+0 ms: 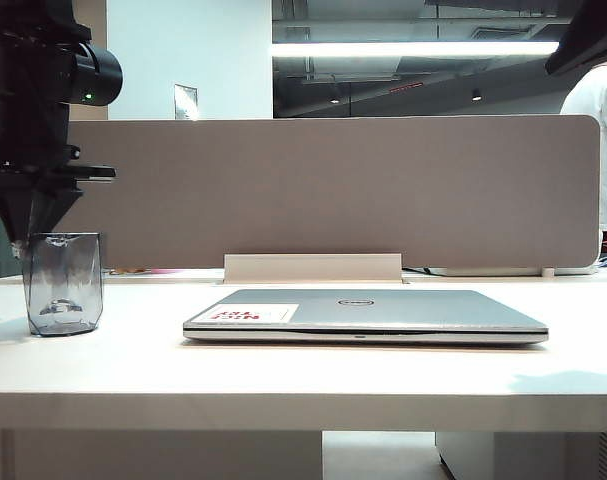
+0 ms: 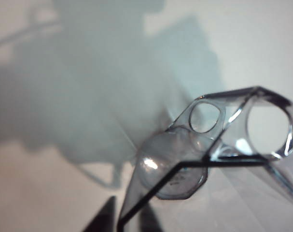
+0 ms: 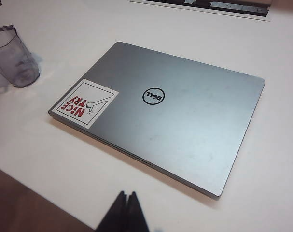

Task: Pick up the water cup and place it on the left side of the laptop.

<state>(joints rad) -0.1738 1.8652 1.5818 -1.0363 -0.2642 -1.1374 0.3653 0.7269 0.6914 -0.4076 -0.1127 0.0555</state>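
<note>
The water cup point(image 1: 63, 283) stands upright on the pale worktop point(image 1: 303, 380), well off to the left of the laptop point(image 1: 365, 316) and clear of it. It is a see-through smoky-grey plastic mug with flat faceted sides. From the left wrist view the water cup point(image 2: 209, 145) shows its angular dark rim, a rounded base seen through the wall, and a squared handle with round openings. From the right wrist view it appears as a small greyish tumbler point(image 3: 13, 57) just beyond the laptop's stickered corner.

The laptop is closed and lies flat, a thin silver-grey slab. Its lid point(image 3: 160, 113) carries a small round Dell logo point(image 3: 152, 96) in the middle and a white sticker with red lettering point(image 3: 84, 103) at one corner.

The left tool point(image 1: 28, 215) hangs straight over the cup's left rim, its dark fingertips point(image 2: 105, 220) right at the cup's edge. Whether its jaws are spread or still nipping the rim I cannot tell. The right tool point(image 3: 125, 212) hovers on the laptop's near side, its two fingers pressed together with nothing between them.

Behind the laptop runs a beige partition point(image 1: 333, 190).
</note>
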